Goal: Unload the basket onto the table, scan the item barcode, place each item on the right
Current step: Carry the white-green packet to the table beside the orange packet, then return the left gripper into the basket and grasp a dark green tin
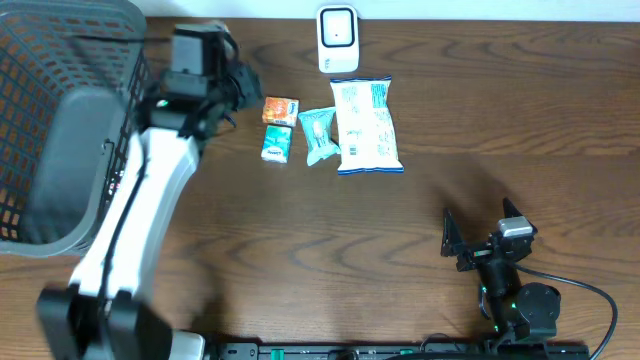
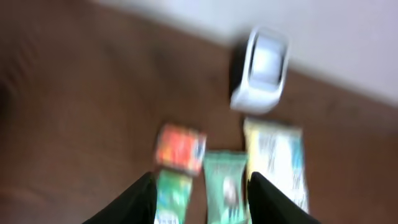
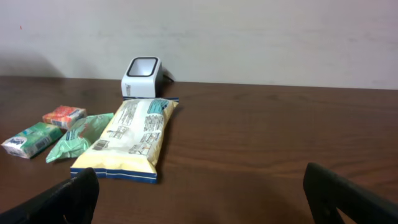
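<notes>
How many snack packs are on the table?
4. An orange pack sits beside a green pack on the left, a teal pouch lies in the middle, and a big white bag lies on the right, near the scanner. The basket may hide more.

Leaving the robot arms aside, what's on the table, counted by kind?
Packets: 4 (orange pack, green pack, teal pouch, large pale bag)
Barcode scanner: 1
Mesh basket: 1
Total: 6
</notes>
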